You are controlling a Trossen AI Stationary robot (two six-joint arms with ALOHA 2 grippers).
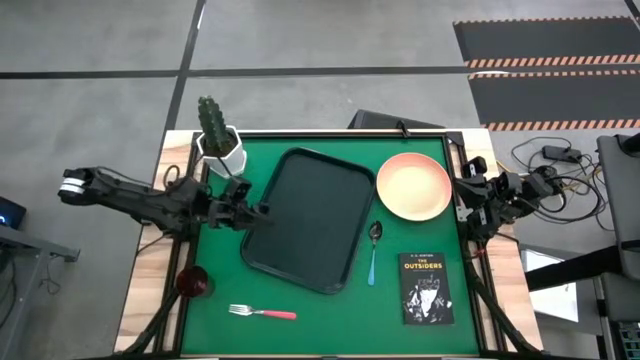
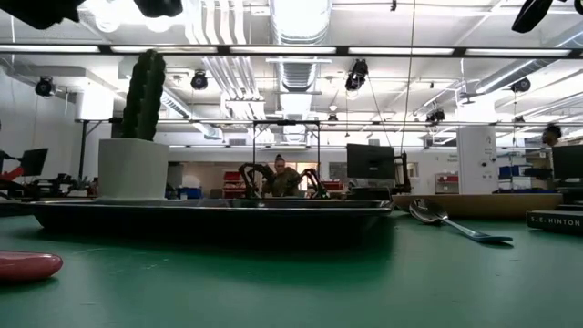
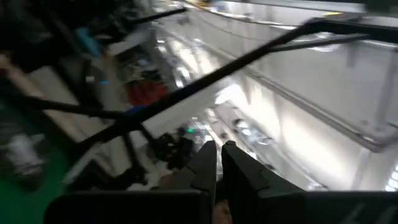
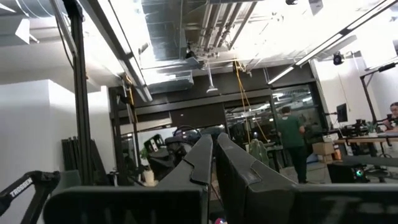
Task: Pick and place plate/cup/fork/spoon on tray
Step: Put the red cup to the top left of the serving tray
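The dark tray (image 1: 300, 220) lies in the middle of the green mat. The peach-pink plate (image 1: 413, 186) lies flat to its right, toward the far edge. The blue-handled spoon (image 1: 373, 250) lies beside the tray's right rim. The pink-handled fork (image 1: 262, 312) lies near the front edge, and the dark red cup (image 1: 193, 282) stands at the front left. My left gripper (image 1: 260, 211) is shut and empty at the tray's left rim, raised. My right gripper (image 1: 462, 197) is shut and empty just right of the plate.
A white pot with a cactus (image 1: 218, 140) stands at the far left corner, close to my left arm. A black book (image 1: 425, 288) lies at the front right. In the low view the tray (image 2: 209, 214) fills the middle, with the spoon (image 2: 455, 223) to its right.
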